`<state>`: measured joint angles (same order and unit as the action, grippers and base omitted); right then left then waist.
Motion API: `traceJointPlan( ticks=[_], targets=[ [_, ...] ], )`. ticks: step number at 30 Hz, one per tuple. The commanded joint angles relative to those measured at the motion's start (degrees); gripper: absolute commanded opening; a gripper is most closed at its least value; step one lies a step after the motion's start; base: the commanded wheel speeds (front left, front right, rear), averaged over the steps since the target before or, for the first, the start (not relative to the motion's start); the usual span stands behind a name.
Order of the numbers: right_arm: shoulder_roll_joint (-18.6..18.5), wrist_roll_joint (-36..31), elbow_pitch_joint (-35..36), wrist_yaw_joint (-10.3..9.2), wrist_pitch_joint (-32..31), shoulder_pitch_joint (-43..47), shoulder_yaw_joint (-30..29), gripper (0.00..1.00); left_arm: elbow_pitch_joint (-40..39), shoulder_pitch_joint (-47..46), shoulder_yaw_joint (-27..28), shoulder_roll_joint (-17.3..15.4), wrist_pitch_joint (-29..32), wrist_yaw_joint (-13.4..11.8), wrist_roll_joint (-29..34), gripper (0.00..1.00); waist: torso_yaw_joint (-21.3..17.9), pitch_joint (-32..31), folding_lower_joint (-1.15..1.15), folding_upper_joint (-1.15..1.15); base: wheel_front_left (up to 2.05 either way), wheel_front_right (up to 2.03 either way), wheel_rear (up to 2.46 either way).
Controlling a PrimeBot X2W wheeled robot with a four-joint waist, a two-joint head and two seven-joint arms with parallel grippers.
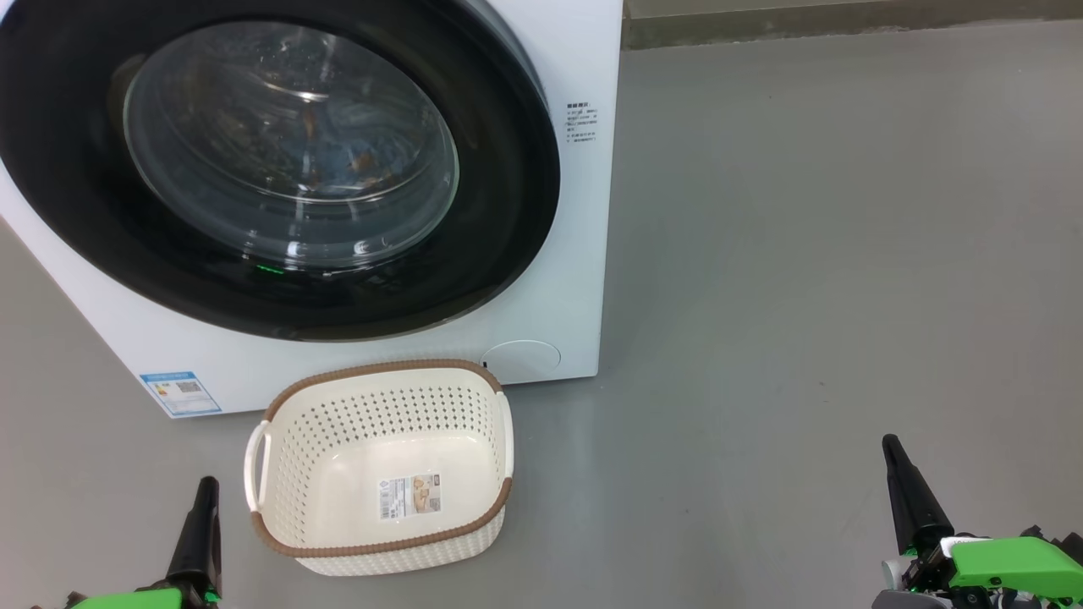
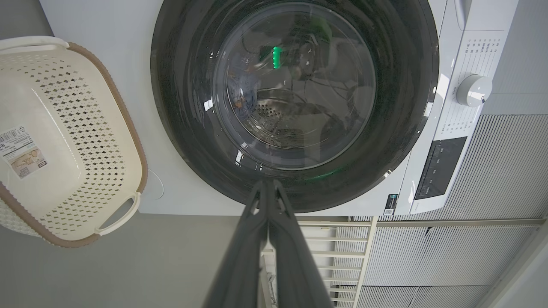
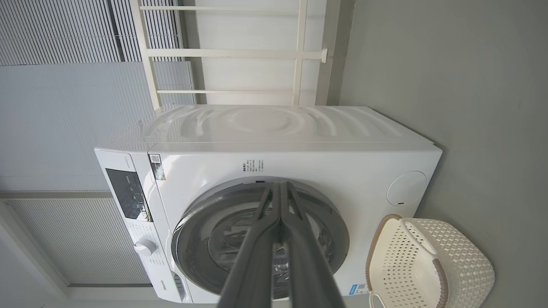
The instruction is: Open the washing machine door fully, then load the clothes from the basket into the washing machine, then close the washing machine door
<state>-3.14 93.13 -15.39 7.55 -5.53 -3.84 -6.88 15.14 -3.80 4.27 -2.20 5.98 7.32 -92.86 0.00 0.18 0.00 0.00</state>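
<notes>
The basket [image 1: 338,423] stands on the grey floor [image 1: 804,254], just in front of the lower front edge of the washing machine [image 1: 584,254]. It sits between the blue label sticker [image 1: 180,393] at one lower corner of the machine's front and the round cap [image 1: 522,359] near the other. It holds no clothes. Its perforated walls and smooth bottom are bare except for a label sticker [image 1: 410,496] on the inner bottom.

The washing machine door [image 1: 508,169] lies shut against the machine's front. Through its bulging glass the clothes [image 1: 338,165] show inside the drum as bluish fabric with orange-brown specks, though glare on the glass blurs how they lie.

The left gripper [image 1: 206,486] has its two dark fingers pressed together and holds nothing. It is raised at the lower left of the head view, just beside the basket's left handle and apart from it. In the left wrist view its closed tips [image 2: 269,184] point toward the lower part of the door's black rim.

The right gripper [image 1: 893,448] is also pressed together and holds nothing. It is at the lower right of the head view over bare floor, well apart from the basket and the machine. In the right wrist view its tips [image 3: 280,186] line up with the edge of the door.
</notes>
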Motion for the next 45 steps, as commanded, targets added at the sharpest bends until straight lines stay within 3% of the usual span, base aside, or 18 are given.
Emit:
traceJointPlan(
  ticks=[1, 45],
  targets=[
    [-0.2, -0.4, 1.4, -0.06, -0.4, -2.3, 1.0, 0.00, -1.1, -2.4, 2.0, -0.9, 0.3, 0.2, 0.5, 0.00, 0.0, 0.0, 0.00, 0.00, 0.00, 0.00, 0.00],
    [0.0, -0.7, 1.4, -0.06, -0.7, -2.3, 0.7, 0.00, -1.1, -2.4, 2.1, -0.8, 0.4, 0.2, 0.6, 0.00, 0.0, 0.0, 0.00, 0.00, 0.00, 0.00, 0.00]
  ],
)
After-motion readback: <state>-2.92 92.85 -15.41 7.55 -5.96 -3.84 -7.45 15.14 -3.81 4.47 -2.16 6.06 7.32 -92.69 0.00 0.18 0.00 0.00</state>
